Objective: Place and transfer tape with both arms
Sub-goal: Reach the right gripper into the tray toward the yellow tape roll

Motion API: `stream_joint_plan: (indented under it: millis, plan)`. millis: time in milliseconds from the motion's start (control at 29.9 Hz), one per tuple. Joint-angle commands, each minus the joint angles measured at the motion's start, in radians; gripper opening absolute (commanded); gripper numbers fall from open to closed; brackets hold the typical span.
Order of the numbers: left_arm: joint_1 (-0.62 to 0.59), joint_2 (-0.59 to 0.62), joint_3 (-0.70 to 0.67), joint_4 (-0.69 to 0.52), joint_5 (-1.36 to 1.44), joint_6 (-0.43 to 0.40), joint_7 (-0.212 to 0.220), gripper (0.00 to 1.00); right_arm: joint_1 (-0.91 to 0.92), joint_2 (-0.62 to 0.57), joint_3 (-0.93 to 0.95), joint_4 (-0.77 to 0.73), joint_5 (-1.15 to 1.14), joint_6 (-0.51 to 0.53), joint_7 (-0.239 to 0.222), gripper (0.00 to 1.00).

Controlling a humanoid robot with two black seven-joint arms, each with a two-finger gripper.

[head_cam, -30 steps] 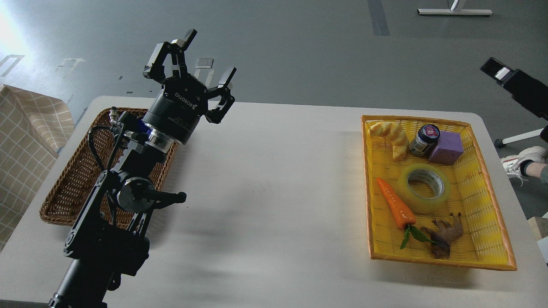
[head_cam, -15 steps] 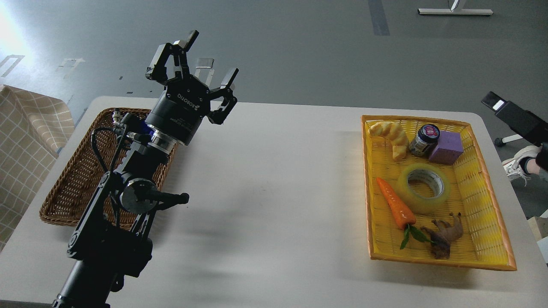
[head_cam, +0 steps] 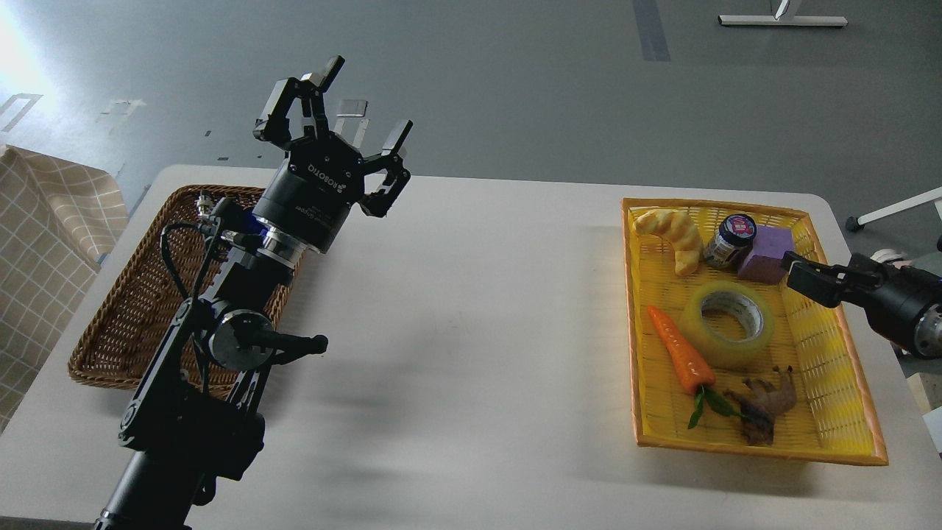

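The tape (head_cam: pixel 727 324), a translucent yellow roll with a grey-white core, lies flat in the middle of the yellow basket (head_cam: pixel 846 368) at the right of the table. My left gripper (head_cam: pixel 362 107) is open and empty, raised above the table's back left, far from the tape. My right gripper (head_cam: pixel 798 274) comes in from the right edge, low over the basket's right side, just right of the tape. It is seen side-on and dark, so its fingers cannot be told apart.
The yellow basket also holds a croissant (head_cam: pixel 673 232), a dark jar (head_cam: pixel 730 239), a purple block (head_cam: pixel 769 254), a carrot (head_cam: pixel 681 350) and a brown figure (head_cam: pixel 765 405). A brown wicker basket (head_cam: pixel 125 309) stands at the left, partly behind my left arm.
My right arm has swung down from outside the table's right edge, and its gripper is now over the yellow basket beside the tape. My left gripper has drifted slightly right.
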Motion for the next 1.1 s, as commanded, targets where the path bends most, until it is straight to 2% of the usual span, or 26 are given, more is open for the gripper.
stream_joint_plan:
  millis: [0, 468, 1069]
  plan:
    - [-0.001, 0.0, 0.002, -0.002, 0.0, 0.0, 0.0, 0.98, 0.055, 0.012, -0.051, -0.113, -0.008, 0.0, 0.026, 1.0]
    - [0.003, 0.0, 0.002, -0.011, 0.001, 0.003, 0.001, 0.98, 0.135, 0.113, -0.111, -0.188, -0.008, 0.0, 0.024, 0.97]
    - [0.021, 0.0, 0.002, -0.048, 0.0, 0.04, 0.009, 0.98, 0.133, 0.099, -0.173, -0.187, -0.031, 0.0, 0.029, 0.96]
